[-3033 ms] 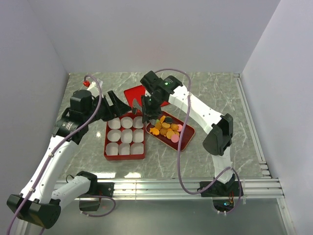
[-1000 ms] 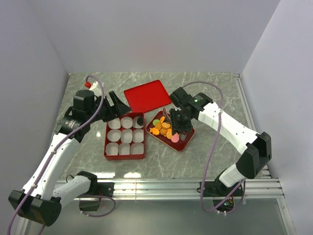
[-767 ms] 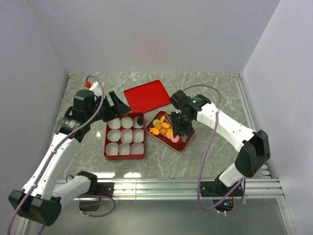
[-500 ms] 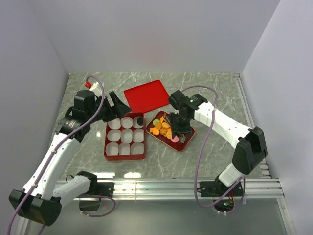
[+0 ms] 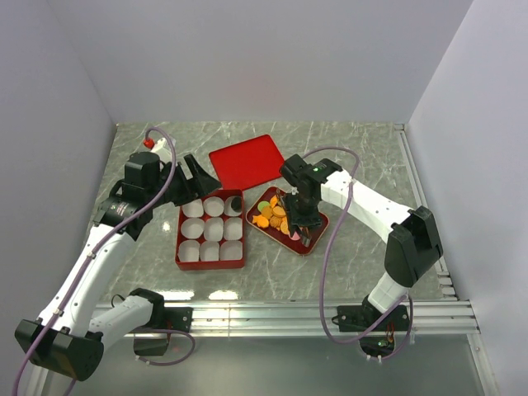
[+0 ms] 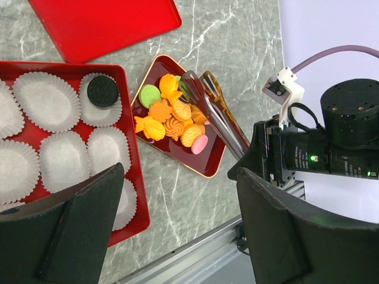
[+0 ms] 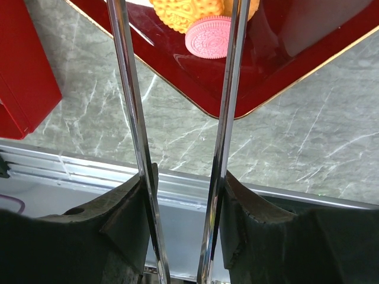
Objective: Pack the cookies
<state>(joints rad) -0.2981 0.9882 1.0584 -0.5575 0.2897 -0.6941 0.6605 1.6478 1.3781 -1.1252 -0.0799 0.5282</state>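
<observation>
Left gripper [image 6: 177, 177]: fingers spread wide with nothing between them, hovering above the far left corner of the red box [image 5: 210, 265].

Right gripper [image 7: 182, 177]: black fingers clenched on a pair of metal tongs [image 6: 216, 112], pressing the two arms from outside. The arms stand apart.

The cookies [image 6: 172, 121] lie heaped in the small red dish [image 6: 208, 161], just right of the box: orange, green and pink pieces. One black cookie [image 6: 102, 90] sits in a white paper cup [image 6: 47, 100] at the far right corner of the box; the other cups visible hold nothing. The red lid [image 5: 247, 159] lies flat behind the box and dish.

Limits of view:
- In the right wrist view the tong tips run off the upper edge. A pink cookie [image 7: 212, 36] lies between the arms; contact cannot be determined.
- From above, the right gripper covers part of the dish.
- In the left wrist view the box is cut off at the left edge.
</observation>
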